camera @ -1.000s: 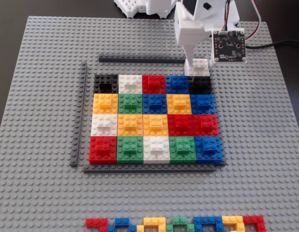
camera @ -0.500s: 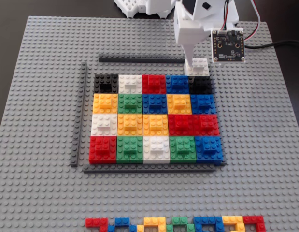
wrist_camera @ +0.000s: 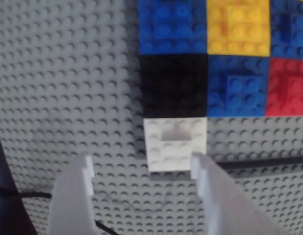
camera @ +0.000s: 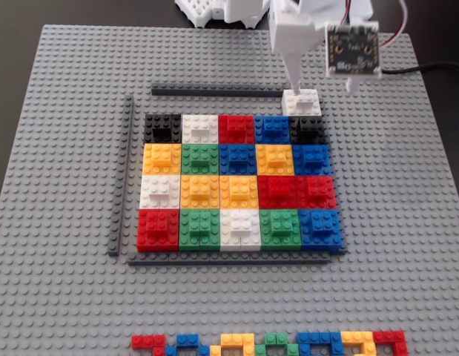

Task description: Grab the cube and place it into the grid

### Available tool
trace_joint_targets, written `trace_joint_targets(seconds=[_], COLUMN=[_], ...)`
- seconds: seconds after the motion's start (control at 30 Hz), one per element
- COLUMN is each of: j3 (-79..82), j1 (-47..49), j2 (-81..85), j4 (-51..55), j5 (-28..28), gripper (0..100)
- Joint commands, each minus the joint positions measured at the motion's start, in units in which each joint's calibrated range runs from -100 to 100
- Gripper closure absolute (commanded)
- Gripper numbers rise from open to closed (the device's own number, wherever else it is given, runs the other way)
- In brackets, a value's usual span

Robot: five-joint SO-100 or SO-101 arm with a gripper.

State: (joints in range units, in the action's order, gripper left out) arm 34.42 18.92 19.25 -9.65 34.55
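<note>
The white cube (camera: 303, 102) sits on the grey baseplate (camera: 66, 148) just beyond the grid's far right corner, touching the black corner cell (camera: 308, 130). The grid (camera: 236, 182) is filled with red, blue, yellow, green and white cubes, with black cells at both far corners. In the wrist view the white cube (wrist_camera: 175, 143) lies just ahead of my gripper (wrist_camera: 144, 166), next to the black cell (wrist_camera: 174, 84). The gripper (camera: 307, 87) is open and empty; its right fingertip (wrist_camera: 202, 166) is at the cube's near corner and the left fingertip (wrist_camera: 85, 169) stands well to the side.
Dark grey bars (camera: 214, 92) frame the grid on the far, left (camera: 122, 178) and near sides. A row of loose coloured bricks (camera: 270, 343) lies at the near edge. A black cable (camera: 429, 68) runs off to the right. The arm's white base (camera: 222, 9) is at the far edge.
</note>
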Motion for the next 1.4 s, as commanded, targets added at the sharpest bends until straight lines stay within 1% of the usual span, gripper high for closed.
trace_joint_targets(seconds=[0.0, 0.23, 0.3, 0.4, 0.47, 0.6, 0.7, 1.03, 1.2, 1.37], j3=[-8.19, -13.08, -13.26, -12.9, -12.81, -12.45, -9.27, 13.74, 21.36, 27.06], j1=[-0.54, -1.43, -2.16, -3.34, -4.3, -6.07, -7.1, -11.15, -12.99, -15.72], j2=[6.71, 13.42, 15.66, 19.87, 22.62, 27.69, 32.42, 48.67, 55.12, 60.97], j4=[2.22, 5.0, 5.3, 5.64, 5.25, 4.08, 2.07, -8.77, -10.97, -9.94], j5=[0.15, 1.76, 2.64, 4.44, 5.03, 5.91, 6.59, 9.91, 11.28, 11.87], gripper=[75, 79, 84, 96, 100, 100, 100, 100, 100, 100])
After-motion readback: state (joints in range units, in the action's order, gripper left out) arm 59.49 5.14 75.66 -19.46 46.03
